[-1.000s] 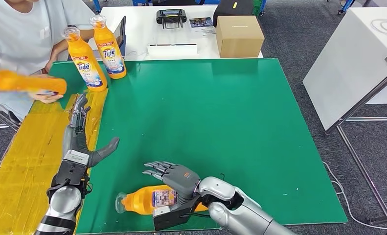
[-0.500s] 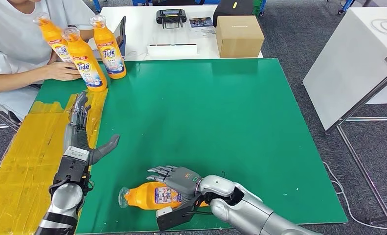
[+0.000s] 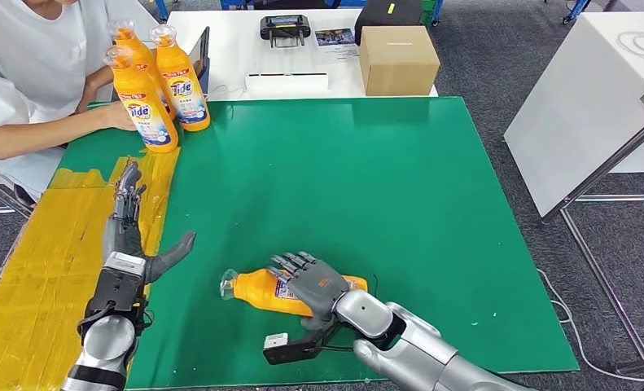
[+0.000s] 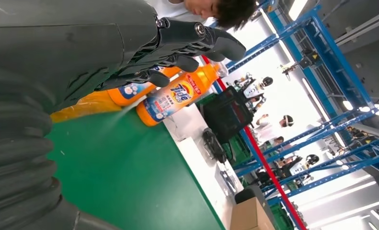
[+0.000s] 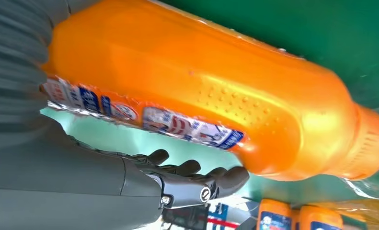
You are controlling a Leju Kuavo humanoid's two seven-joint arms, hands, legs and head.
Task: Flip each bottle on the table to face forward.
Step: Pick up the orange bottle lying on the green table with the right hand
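Observation:
An orange detergent bottle (image 3: 257,290) (image 5: 201,96) lies on its side near the front of the green mat (image 3: 367,179), cap toward my left. My right hand (image 3: 314,281) (image 5: 82,182) is open over its middle, fingers draped across the label. Three more orange bottles stand upright at the mat's back left corner: one in front (image 3: 143,102), one beside it (image 3: 180,81) (image 4: 178,93), and one behind (image 3: 131,42) at the person's hand. My left hand (image 3: 127,232) (image 4: 130,48) is raised open over the mat's left edge, holding nothing.
A person in white (image 3: 25,73) sits at the back left with a forearm by the standing bottles. Yellow tape (image 3: 33,277) covers the table's left strip. Behind the mat, a white table (image 3: 237,41) carries a cardboard box (image 3: 398,59) and a controller (image 3: 284,28).
My right hand has pushed the lying bottle away from the front edge and to the right. The person has stood a third bottle behind the other two. My left hand has barely moved.

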